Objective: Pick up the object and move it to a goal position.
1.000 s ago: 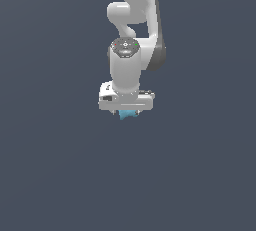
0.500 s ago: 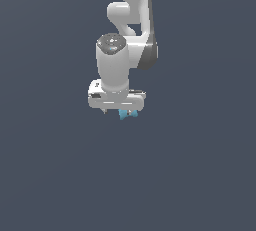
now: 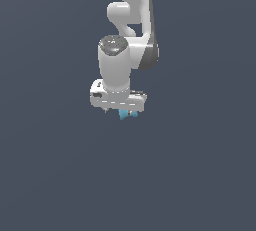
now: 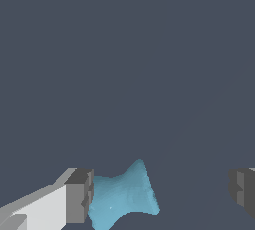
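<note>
The object (image 4: 123,196) is a small light-blue chunk with flared ends. In the wrist view it lies between my fingers, right against one grey finger pad (image 4: 79,196), while the other pad (image 4: 242,193) stands far from it. My gripper (image 4: 159,194) is open, its jaws wide apart. In the exterior view the white gripper (image 3: 121,110) points down and the object (image 3: 128,115) shows as a bit of teal just under the hand, mostly hidden by it.
A flat, plain dark grey-blue surface (image 3: 200,175) fills both views. The white arm (image 3: 127,20) rises above the gripper. No other object and no goal marker shows.
The arm and hand have shifted slightly toward the exterior view's left. The teal object has stayed in about the same spot under the hand.
</note>
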`<act>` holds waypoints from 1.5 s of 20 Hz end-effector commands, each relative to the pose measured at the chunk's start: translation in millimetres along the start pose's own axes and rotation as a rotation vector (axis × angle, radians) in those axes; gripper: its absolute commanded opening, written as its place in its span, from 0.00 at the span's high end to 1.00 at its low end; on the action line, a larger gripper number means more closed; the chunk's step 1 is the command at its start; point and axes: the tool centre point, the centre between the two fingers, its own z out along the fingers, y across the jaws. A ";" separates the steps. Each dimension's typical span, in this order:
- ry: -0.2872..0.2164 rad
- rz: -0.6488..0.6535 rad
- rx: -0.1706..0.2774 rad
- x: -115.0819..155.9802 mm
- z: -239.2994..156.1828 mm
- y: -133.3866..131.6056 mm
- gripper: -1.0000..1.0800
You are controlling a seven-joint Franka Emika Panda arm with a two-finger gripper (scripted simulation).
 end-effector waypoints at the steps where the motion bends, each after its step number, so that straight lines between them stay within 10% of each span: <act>1: -0.001 0.036 0.001 -2.6 2.6 -1.6 0.04; 30: -0.013 0.770 0.012 -57.2 48.6 -21.7 0.04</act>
